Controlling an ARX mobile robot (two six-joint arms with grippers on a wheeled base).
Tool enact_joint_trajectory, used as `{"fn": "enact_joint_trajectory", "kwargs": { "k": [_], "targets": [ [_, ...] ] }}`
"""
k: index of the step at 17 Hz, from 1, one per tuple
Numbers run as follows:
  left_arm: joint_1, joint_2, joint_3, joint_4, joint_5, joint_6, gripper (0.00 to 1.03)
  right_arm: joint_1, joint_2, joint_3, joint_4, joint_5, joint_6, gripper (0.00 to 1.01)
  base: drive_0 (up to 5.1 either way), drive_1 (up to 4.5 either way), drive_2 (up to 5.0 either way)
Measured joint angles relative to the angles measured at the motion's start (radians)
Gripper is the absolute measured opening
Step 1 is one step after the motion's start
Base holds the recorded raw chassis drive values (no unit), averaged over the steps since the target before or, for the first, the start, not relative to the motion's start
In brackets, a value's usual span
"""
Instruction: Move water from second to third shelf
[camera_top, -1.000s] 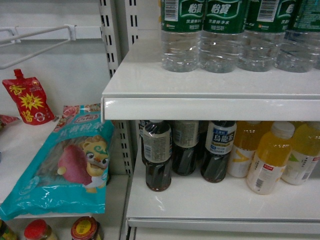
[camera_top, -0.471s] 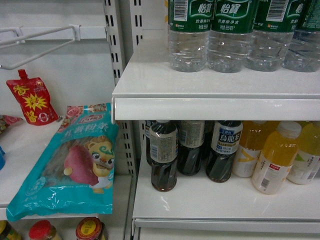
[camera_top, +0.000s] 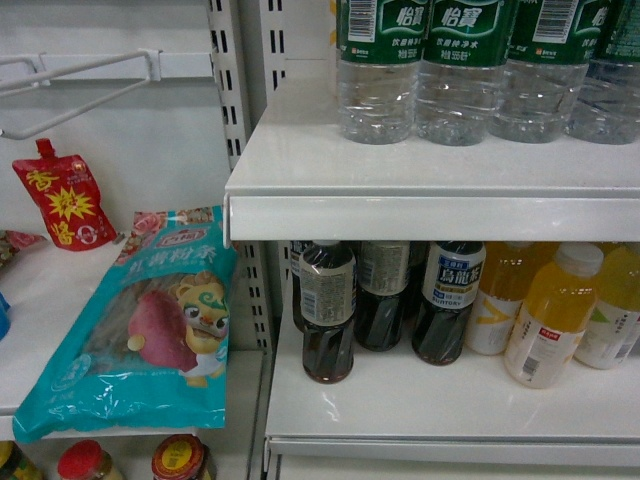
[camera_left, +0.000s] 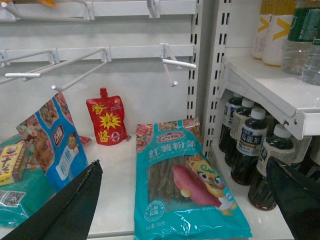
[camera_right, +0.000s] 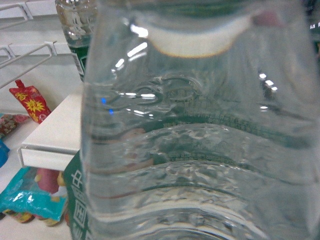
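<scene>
A clear ribbed water bottle (camera_right: 200, 150) with a green label fills the right wrist view, pressed close to the camera. It hides my right gripper's fingers, and the gripper appears shut on it. Several more water bottles (camera_top: 378, 70) stand in a row on the upper white shelf (camera_top: 400, 215) in the head view. One of them (camera_right: 75, 30) shows behind the held bottle. My left gripper (camera_left: 185, 200) is open. Its black fingers (camera_left: 75, 205) spread wide over a teal snack bag (camera_left: 185, 185) and hold nothing. Neither gripper shows in the head view.
Dark tea bottles (camera_top: 328, 310) and yellow juice bottles (camera_top: 550, 315) stand on the shelf below. The teal bag (camera_top: 140, 330) and a red pouch (camera_top: 60, 200) lie in the left bay under white peg hooks (camera_top: 80, 85). Jars (camera_top: 180, 458) sit lower down.
The head view shifted a little a second ago, so the shelves now sit further right in the frame. Nothing has moved in the last half second.
</scene>
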Motion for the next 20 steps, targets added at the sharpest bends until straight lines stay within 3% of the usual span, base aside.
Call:
{"fn": "enact_joint_trajectory", "kwargs": {
  "k": [2,6,20],
  "targets": [
    [0.000,0.000,0.000,0.000,0.000,0.000,0.98,0.023,0.130,0.049,0.131,0.017,-0.060,0.42,0.0,0.00,0.0],
    [0.000,0.000,0.000,0.000,0.000,0.000,0.98,0.043,0.368,0.159,0.328,0.001,-0.090,0.42,0.0,0.00,0.0],
    [0.000,0.000,0.000,0.000,0.000,0.000,0.98,0.047,0.693,0.315,0.505,0.085,-0.063,0.42,0.0,0.00,0.0]
  ]
}}
